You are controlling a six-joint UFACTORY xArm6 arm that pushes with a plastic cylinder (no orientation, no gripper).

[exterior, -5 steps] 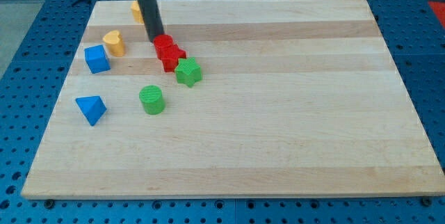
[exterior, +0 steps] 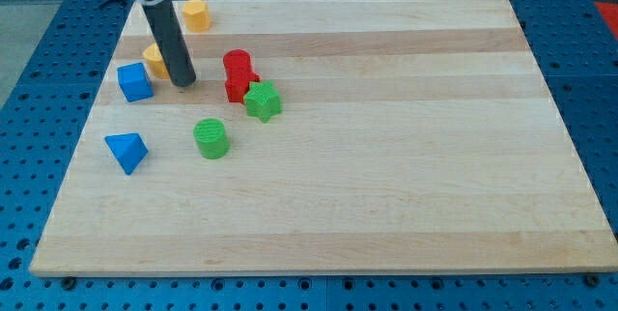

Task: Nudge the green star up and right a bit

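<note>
The green star (exterior: 262,101) lies on the wooden board (exterior: 386,156), left of centre, touching a red block (exterior: 238,86) up and left of it. A red cylinder (exterior: 237,63) stands just above that red block. My tip (exterior: 185,83) is down on the board, left of the red blocks and up and left of the green star, a gap away from both. It stands right next to a yellow block (exterior: 154,58), partly hidden behind the rod.
A blue cube (exterior: 134,81) sits left of my tip. A blue triangular block (exterior: 126,151) and a green cylinder (exterior: 210,138) lie lower down. A yellow hexagonal block (exterior: 196,14) is near the board's top left edge.
My tip has moved left and down, away from the red cylinder, to beside the yellow block. The yellow hexagonal block at the top is now uncovered. The red cylinder has moved a little to the right; the other blocks have hardly moved.
</note>
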